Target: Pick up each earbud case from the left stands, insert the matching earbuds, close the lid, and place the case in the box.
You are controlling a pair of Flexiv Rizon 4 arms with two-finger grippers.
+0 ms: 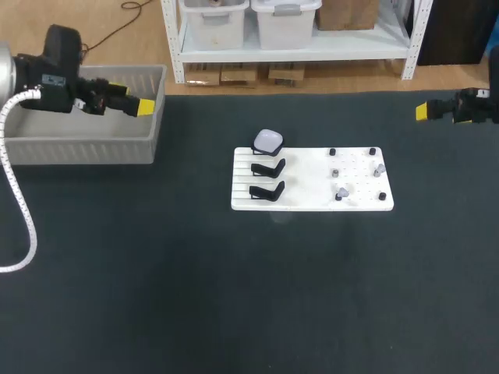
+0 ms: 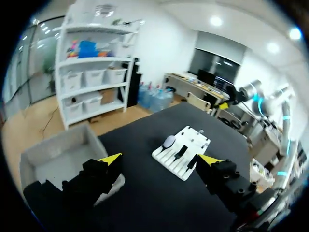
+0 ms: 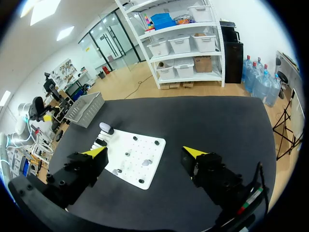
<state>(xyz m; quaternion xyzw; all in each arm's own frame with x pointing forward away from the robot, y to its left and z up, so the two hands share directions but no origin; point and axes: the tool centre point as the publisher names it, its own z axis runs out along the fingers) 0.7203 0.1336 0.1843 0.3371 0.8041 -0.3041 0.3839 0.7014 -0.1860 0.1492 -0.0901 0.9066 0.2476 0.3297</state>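
Left gripper: fingers spread wide and empty, hovering over the near-right end of the grey box.
Box: at the table's left edge. The inside that shows in the left wrist view looks bare, and the rest is hidden by the arm.
Stands: the two nearer black stands on the white board carry nothing.
Earbud case: one pale case sits on the farthest stand, lid apparently closed.
Earbuds: a few small pale pieces lie on the board's right half, too small to count.
Right gripper: open and holding nothing, well right of the board.
Progress: two cases appear dealt with. The last is yet to be lifted, filled, shut and boxed.
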